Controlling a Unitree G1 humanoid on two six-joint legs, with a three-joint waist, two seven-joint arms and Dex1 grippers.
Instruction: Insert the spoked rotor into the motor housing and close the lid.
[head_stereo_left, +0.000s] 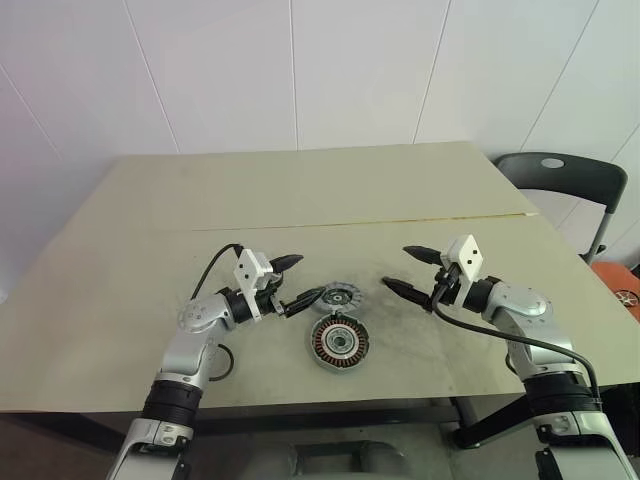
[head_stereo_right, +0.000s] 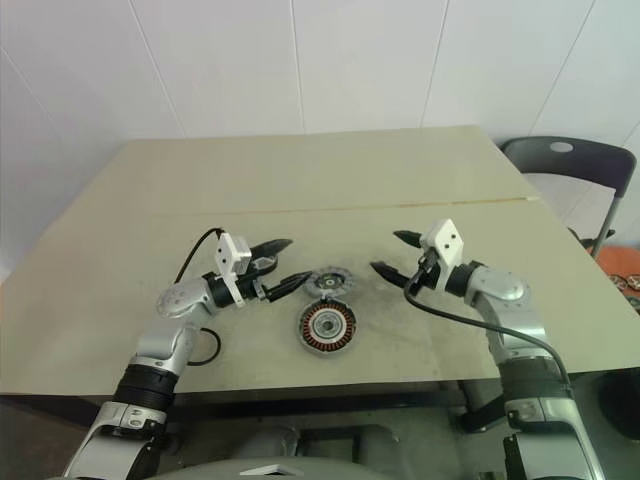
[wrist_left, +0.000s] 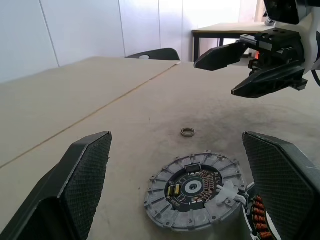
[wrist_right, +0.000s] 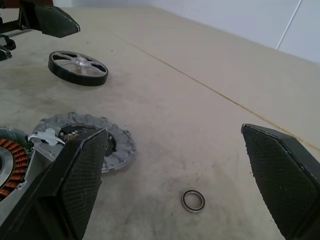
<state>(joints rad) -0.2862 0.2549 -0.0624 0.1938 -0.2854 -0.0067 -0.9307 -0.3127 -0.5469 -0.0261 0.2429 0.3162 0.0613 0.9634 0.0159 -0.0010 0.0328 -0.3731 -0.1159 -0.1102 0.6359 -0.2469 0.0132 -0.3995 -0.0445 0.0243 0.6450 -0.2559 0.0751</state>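
1. Above the tabletop (head_stereo_left: 150, 200), the left end effector (head_stereo_left: 298, 280) hangs with its two black fingers spread wide and nothing between them. It points toward the middle of the tabletop.
2. Opposite it, the right end effector (head_stereo_left: 409, 270) is likewise spread wide and empty. It faces the left one across the parts.
3. Between the two end effectors lies the lid (head_stereo_left: 340, 296), a grey disc with a ribbed rim, flat on the tabletop. Its upturned face holds a dark circuit board with small copper-coloured parts around a pale centre. Any marking on the board is too small to read.
4. Just on the near side of the lid, touching or almost touching it, sits the motor housing (head_stereo_left: 340, 342). This shallow silver cup holds a ring of copper-brown windings around a silver hub.
5. The spoked rotor (wrist_right: 78, 68), a dark-rimmed wheel with pale spokes, lies flat on the tabletop. It is beside the left end effector's fingers and apart from the lid and the housing.
6. A small metal ring (wrist_right: 193, 200) lies alone on the tabletop near the lid, toward the right end effector.
7. Farther out, a seam line crosses the tabletop, and a dark chair (head_stereo_left: 560, 175) stands beyond its far right corner.
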